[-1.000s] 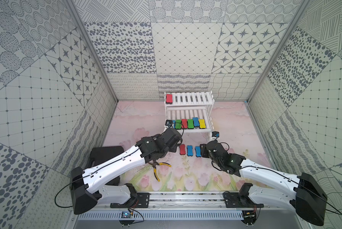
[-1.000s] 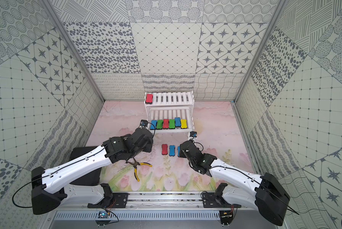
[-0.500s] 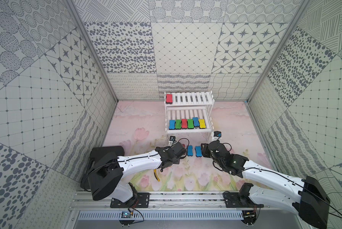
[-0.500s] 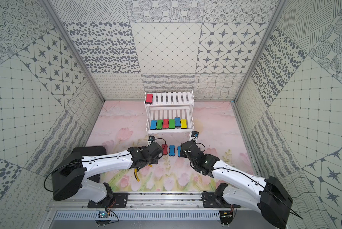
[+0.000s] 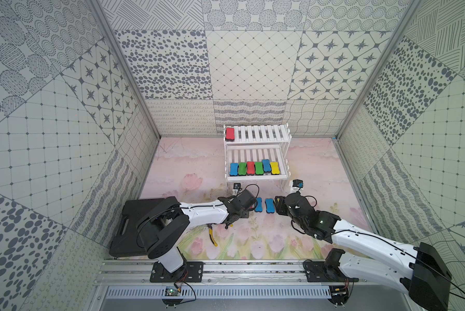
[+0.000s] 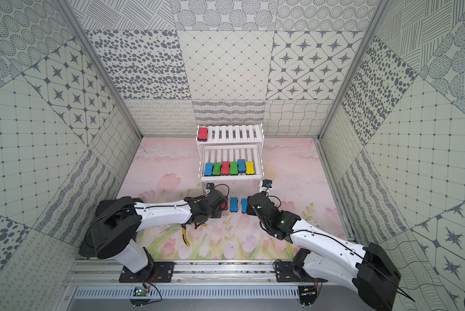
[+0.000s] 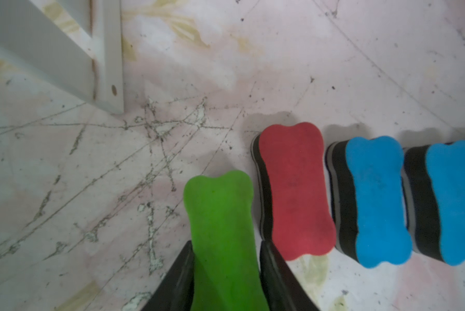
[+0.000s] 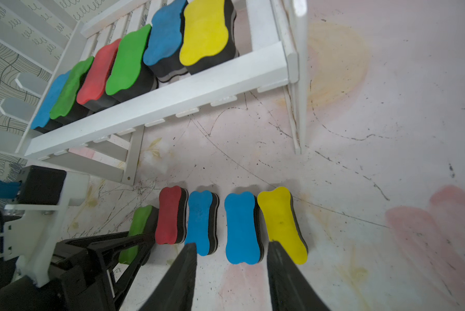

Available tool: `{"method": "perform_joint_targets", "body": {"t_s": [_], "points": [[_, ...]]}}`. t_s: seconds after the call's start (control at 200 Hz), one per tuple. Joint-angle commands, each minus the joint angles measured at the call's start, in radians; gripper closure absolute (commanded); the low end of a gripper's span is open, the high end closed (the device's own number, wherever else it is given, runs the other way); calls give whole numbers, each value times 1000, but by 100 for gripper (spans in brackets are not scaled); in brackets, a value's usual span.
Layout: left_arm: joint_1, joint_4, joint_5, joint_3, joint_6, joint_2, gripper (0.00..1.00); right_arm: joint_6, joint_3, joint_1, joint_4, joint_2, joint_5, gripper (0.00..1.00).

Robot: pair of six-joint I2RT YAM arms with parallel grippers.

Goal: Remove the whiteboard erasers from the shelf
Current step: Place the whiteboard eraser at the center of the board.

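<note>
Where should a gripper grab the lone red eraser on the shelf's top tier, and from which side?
Across its short width at the middle, coming straight down. The red eraser lies flat, red face up, alone at one end of the shelf's top tier, nothing above it. Bare shelf gives room on one side; its edge is close on the other.

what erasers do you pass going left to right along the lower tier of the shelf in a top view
blue eraser → green eraser → red eraser → second green eraser → second blue eraser → yellow eraser
</note>
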State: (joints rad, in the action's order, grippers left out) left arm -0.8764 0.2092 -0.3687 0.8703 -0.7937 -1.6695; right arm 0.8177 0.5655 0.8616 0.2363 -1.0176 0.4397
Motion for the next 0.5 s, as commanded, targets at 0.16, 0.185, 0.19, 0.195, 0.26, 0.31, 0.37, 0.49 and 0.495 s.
{"method": "perform_joint_targets", "body": {"t_s": [0.16,0.185,0.19,0.195,0.26,0.31,0.37,0.49,0.495], "points": [[9,38,24,13,-42,1,45,11,-10,-6,-17,25,18,53],[7,51,25,15,-44,10,44,13,-10,-5,-17,26,16,53],[7,54,25,15,-45,11,44,13,-10,-6,-17,26,15,53],[8,57,25,15,-46,14,44,14,-10,-6,-18,26,16,53],[3,87,30,11,-58,47,43,16,-9,-5,-17,28,12,53],[-6,117,25,11,-66,79,42,15,-7,-5,-17,30,10,53],[-21,155,24,13,-68,129,42,17,-7,-5,-17,31,9,53],[-42,275,12,35,-60,256,41,15,-3,-5,-17,37,8,53],[-42,280,12,36,-59,263,41,16,-2,-4,-17,37,7,53]]}}
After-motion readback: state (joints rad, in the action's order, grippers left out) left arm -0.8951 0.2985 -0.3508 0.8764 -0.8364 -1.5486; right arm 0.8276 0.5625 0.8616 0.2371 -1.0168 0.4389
